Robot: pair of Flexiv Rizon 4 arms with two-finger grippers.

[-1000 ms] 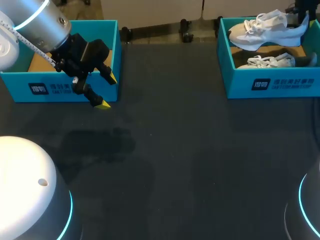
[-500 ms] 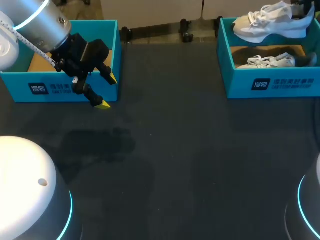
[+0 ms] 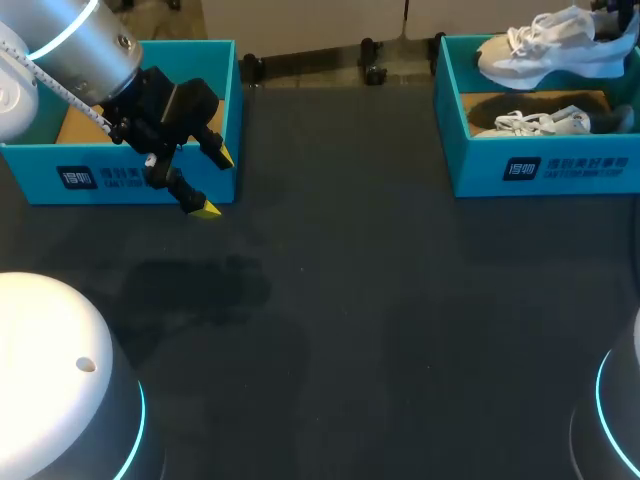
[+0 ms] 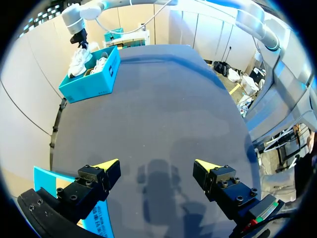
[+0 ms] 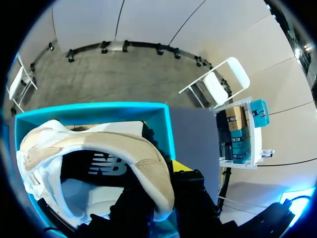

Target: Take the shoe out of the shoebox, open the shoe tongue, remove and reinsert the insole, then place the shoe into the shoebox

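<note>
My right end effector (image 5: pixel 166 196) is closed on the white shoe (image 3: pixel 550 45), pinching the rim of its opening with one finger inside and one outside. I hold the shoe in the air over the back of the teal shoebox (image 3: pixel 540 165), at the far right of the counter (image 3: pixel 350 300). A second shoe (image 3: pixel 540 123) lies on its side inside that shoebox. My left end effector (image 3: pixel 215 182) hangs with its fingers spread wide and nothing between them, above the near right corner of another teal box (image 3: pixel 120 180) at the far left, well apart from the shoebox.
</note>
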